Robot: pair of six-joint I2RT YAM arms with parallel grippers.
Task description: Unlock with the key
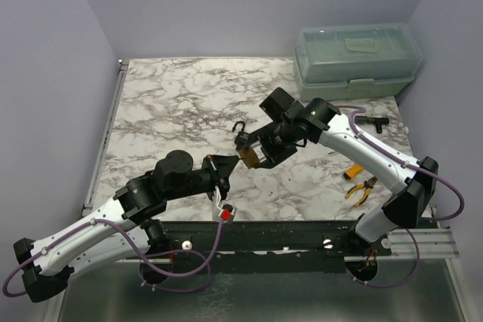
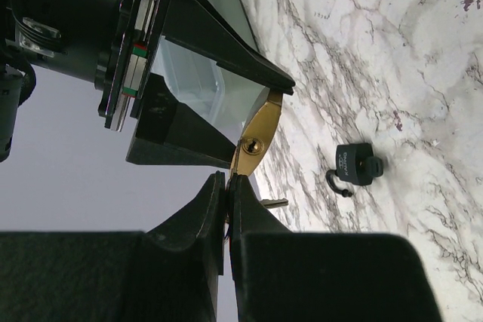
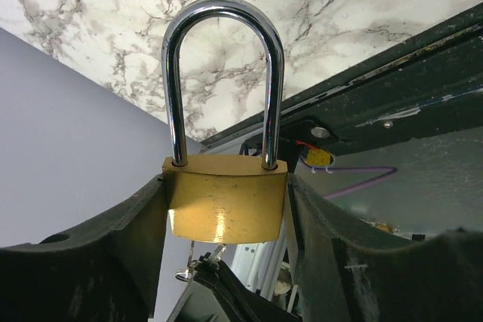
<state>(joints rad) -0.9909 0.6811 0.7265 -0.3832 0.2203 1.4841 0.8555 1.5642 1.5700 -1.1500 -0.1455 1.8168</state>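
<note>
A brass padlock (image 3: 226, 205) with a closed steel shackle (image 3: 223, 73) is gripped by its sides in my right gripper (image 3: 226, 209), held above the table (image 1: 173, 103). In the top view the padlock (image 1: 247, 157) hangs between both grippers. My left gripper (image 2: 228, 179) is shut on a key whose tip meets the padlock's underside (image 2: 254, 143) by the keyhole. The key (image 3: 219, 246) shows just under the lock body in the right wrist view. My left gripper (image 1: 224, 162) sits just left of my right gripper (image 1: 258, 157).
A small black padlock (image 1: 241, 138) lies on the marble, also seen in the left wrist view (image 2: 358, 165). A green plastic box (image 1: 356, 59) stands back right. Yellow pliers (image 1: 361, 190) and a black tool (image 1: 371, 122) lie at right. A red tag (image 1: 226, 216) hangs below my left gripper.
</note>
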